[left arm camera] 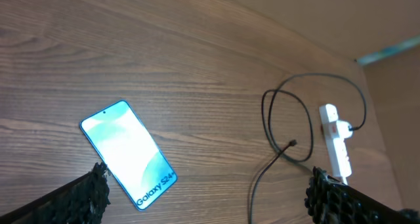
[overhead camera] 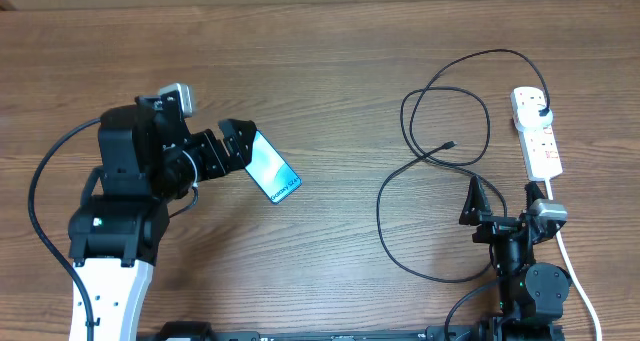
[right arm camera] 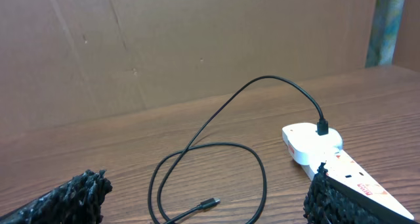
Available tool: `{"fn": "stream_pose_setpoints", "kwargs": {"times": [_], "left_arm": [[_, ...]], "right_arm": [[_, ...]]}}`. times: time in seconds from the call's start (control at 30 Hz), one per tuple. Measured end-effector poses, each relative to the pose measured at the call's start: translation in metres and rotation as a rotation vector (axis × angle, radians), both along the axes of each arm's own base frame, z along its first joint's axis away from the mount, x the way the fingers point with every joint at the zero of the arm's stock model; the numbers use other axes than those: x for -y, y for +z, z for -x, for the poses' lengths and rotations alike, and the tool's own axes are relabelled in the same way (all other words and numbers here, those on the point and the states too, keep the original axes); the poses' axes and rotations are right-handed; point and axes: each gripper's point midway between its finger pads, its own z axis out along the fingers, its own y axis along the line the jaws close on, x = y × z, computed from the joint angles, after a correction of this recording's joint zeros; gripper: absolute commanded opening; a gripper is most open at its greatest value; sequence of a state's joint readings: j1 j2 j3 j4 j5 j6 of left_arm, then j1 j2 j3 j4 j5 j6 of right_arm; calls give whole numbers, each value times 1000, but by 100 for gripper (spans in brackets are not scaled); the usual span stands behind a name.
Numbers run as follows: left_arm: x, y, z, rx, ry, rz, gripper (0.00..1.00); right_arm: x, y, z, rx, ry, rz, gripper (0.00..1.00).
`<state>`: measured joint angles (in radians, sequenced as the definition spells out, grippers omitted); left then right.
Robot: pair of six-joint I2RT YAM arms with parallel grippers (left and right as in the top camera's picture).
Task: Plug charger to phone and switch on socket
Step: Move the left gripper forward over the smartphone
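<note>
Left tool (overhead camera: pixel 240 149): jaws spread wide, gripping nothing; it hangs at the far-left end of the phone (overhead camera: pixel 273 168), and no finger touches it
Right tool (overhead camera: pixel 500 203): jaws spread wide and empty, near the desk's (overhead camera: pixel 330 61) near right corner, one finger just beside the socket's near end
Phone: flat, screen up, on the left half of the desk; long axis diagonal, the end with white text pointing toward the near edge and the right
Socket (overhead camera: pixel 540 131): by the right edge, long axis running from far to near, white cord (overhead camera: pixel 580 281) leaving its near end
Charger (overhead camera: pixel 385 221): loose loops on the right half; plug (overhead camera: pixel 543 114) sits in the socket's far end; connector tip (overhead camera: pixel 450 144) lies loose on the desk, well apart from the phone
</note>
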<state>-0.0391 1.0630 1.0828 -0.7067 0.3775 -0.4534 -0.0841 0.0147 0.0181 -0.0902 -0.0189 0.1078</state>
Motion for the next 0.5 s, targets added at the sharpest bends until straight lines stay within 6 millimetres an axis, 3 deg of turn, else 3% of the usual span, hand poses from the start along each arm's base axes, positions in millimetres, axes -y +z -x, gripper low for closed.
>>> {"fn": "stream_pose_setpoints", "kwargs": {"times": [0.33,0.5], "left_arm": [[17,17,-13,-101,51,-53,100],[24,11,-26,-217,154,-101,100]], "right_arm": [[0,0,0,0,0,0,100],[0,0,0,0,0,0,100]]}}
